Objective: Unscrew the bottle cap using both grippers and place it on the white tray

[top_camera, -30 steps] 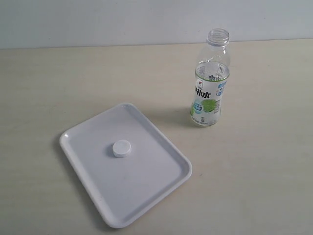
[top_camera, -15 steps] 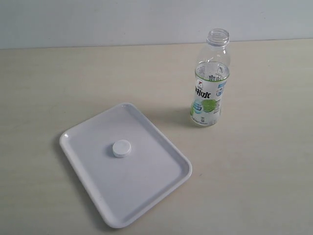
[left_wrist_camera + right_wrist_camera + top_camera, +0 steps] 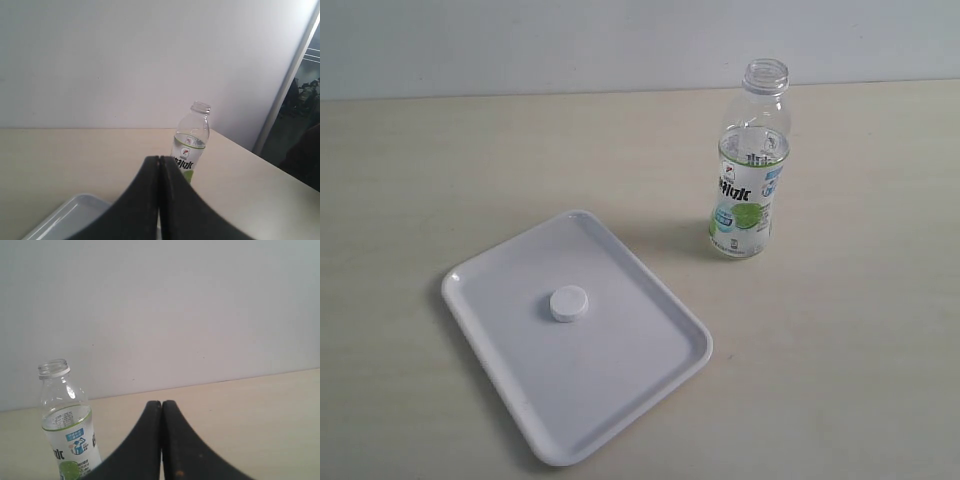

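The small white bottle cap lies flat near the middle of the white tray. The clear bottle with the lime label stands upright and uncapped on the table, behind and to the right of the tray. Neither gripper appears in the exterior view. In the left wrist view my left gripper is shut with nothing between its black fingers; the bottle stands beyond it and a corner of the tray shows. My right gripper is also shut and empty, with the bottle off to one side.
The pale wooden table runs to a plain light wall at the back. In the left wrist view a window frame stands past the table's edge.
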Controlling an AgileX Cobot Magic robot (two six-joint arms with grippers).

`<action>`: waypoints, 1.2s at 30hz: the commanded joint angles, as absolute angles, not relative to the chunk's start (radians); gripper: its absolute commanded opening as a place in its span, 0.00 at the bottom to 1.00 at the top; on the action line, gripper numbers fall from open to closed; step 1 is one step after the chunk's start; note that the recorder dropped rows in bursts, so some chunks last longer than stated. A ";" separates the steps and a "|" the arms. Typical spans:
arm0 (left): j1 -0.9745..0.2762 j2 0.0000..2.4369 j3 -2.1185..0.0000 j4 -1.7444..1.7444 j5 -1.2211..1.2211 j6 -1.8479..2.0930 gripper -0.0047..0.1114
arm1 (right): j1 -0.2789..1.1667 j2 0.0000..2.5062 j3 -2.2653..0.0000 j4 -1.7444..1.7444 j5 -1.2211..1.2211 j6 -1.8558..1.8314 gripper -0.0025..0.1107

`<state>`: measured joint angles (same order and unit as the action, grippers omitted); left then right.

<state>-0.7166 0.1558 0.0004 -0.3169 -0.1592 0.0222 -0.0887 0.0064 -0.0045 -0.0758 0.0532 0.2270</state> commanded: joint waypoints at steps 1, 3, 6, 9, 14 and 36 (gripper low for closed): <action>-0.718 0.152 0.000 -0.233 -0.158 0.167 0.04 | -0.096 0.000 0.000 -0.078 0.054 0.229 0.02; -0.718 0.152 0.000 -0.157 -0.158 0.321 0.04 | -0.096 0.000 0.000 -0.078 0.054 0.229 0.02; -0.718 0.152 0.000 -0.152 -0.158 0.397 0.04 | -0.096 0.000 0.000 -0.078 0.054 0.229 0.02; -0.718 0.152 0.000 -0.152 -0.158 0.397 0.04 | -0.096 0.000 0.000 -0.078 0.054 0.231 0.02; -0.718 0.152 0.000 -0.190 -0.150 0.302 0.04 | -0.096 0.000 0.000 -0.078 0.054 0.231 0.02; -0.058 0.000 0.000 -0.211 0.078 0.041 0.04 | -0.096 0.000 0.000 -0.078 0.056 0.233 0.02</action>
<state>-0.1198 0.0071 0.0004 -0.2010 0.0645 0.0518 -0.0887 0.0064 -0.0045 -0.0758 0.0569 0.2306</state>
